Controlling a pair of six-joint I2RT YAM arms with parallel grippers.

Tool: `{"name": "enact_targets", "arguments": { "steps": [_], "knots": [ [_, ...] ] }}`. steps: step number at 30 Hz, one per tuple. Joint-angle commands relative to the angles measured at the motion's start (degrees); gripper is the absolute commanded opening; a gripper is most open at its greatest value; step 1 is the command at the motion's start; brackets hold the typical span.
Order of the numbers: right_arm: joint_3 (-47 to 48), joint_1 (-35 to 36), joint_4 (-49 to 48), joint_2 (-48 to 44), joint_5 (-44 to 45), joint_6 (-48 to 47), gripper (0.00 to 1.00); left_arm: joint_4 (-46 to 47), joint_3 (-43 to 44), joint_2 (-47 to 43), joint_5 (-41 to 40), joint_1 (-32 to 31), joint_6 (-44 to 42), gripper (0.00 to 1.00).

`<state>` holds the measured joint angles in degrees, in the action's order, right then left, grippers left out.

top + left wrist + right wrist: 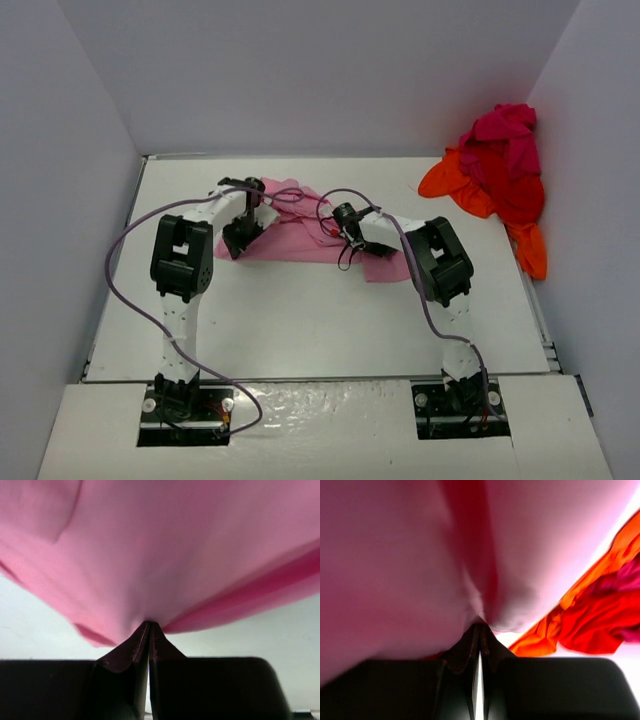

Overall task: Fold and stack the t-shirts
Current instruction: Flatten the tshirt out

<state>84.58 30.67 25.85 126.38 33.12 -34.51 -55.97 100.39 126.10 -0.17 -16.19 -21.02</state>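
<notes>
Two-arm rig at the near edge of the white desk, mid-fold on one garment. Left gripper: jaws together, pinching a small peak of the light pink t-shirt, whose cloth fans out above and away from the fingertips in the wrist view. Right gripper: jaws likewise closed on a fold of the same shirt, the fabric draping over and around the tips. From above, the shirt lies across the middle of the desk between the two grippers, bunched and only partly flat, with one corner trailing toward the right arm's forearm. The cloth appears light, thin and entirely limp: it sags from each pinch, will not hold a crease unaided, and is likely to slip or double up if taken mid-panel. Holds at hems, shoulder seams or corners, one per gripper and pulled gently apart, should give the most control. Beyond, well apart from both grippers, the remaining pile of t-shirts sits heaped at the far right of the desk against the wall, orange beneath, red and magenta on top, none yet folded.
</notes>
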Motion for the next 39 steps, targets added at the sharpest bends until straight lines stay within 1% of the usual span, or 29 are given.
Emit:
{"name": "enact_targets", "arguments": {
  "steps": [1,3,5,6,7,9,10,12,14,16,20,24,26,27,28,32,39],
  "knots": [
    [-3.85,-5.62,4.74,4.31,-9.90,3.84,0.00,-2.71,-8.20,-9.29,-0.29,-3.35,0.33,0.00],
    [-2.25,-5.25,4.75,4.49,-11.62,4.49,0.00,0.03,-10.85,-12.39,-1.68,-5.28,0.96,0.00],
    [0.62,-4.99,4.81,5.23,-11.94,5.62,0.04,3.53,-11.92,-14.21,-1.81,-5.67,1.59,0.02],
    [1.44,-4.85,4.75,5.52,-11.99,5.94,0.08,4.53,-12.23,-15.03,-1.73,-5.78,1.84,0.03],
    [2.27,-4.71,4.69,5.70,-12.02,6.06,0.15,5.47,-12.27,-16.10,-1.81,-5.71,2.02,0.05],
    [5.75,-4.58,4.82,5.81,-12.04,6.74,0.28,9.18,-12.25,-18.08,-3.40,-5.68,2.28,0.20],
    [6.79,-4.57,4.78,5.62,-12.17,7.05,0.34,10.42,-12.24,-19.03,-4.28,-5.78,2.12,0.25],
    [7.93,-4.55,4.92,5.02,-12.51,7.39,0.48,12.33,-12.89,-20.87,-5.78,-5.90,1.50,0.31],
    [8.57,-4.31,4.92,2.87,-12.98,7.87,0.49,15.12,-14.57,-24.06,-7.77,-6.30,0.22,0.31],
    [8.85,-4.34,4.92,1.67,-12.39,8.80,0.49,16.43,-15.41,-25.16,-8.66,-6.43,-0.95,0.31],
    [8.50,-4.83,4.68,-3.48,-11.26,10.25,0.51,17.92,-19.88,-28.47,-7.08,-6.90,-3.17,0.31],
    [8.50,-5.70,3.61,-9.79,-9.56,12.42,0.59,19.84,-25.79,-32.34,-5.47,-8.13,-6.24,0.32],
    [8.64,-5.92,3.22,-12.75,-9.48,12.83,0.59,20.52,-28.60,-33.49,-4.64,-8.50,-7.45,0.34],
    [8.90,-5.97,3.17,-13.90,-9.17,13.19,0.59,20.94,-29.74,-33.85,-4.58,-8.97,-8.54,0.36],
    [8.94,-5.98,3.16,-14.89,-8.98,13.24,0.59,21.38,-30.74,-34.21,-4.57,-9.03,-8.68,0.37],
    [9.17,-6.06,2.75,-19.04,-6.99,13.45,0.63,25.37,-35.32,-34.91,-5.40,-9.91,-12.10,0.45],
    [7.50,-6.14,2.46,-23.83,-6.66,14.03,0.63,33.09,-40.64,-32.45,-8.82,-10.00,-17.98,0.46]
  ]
}}
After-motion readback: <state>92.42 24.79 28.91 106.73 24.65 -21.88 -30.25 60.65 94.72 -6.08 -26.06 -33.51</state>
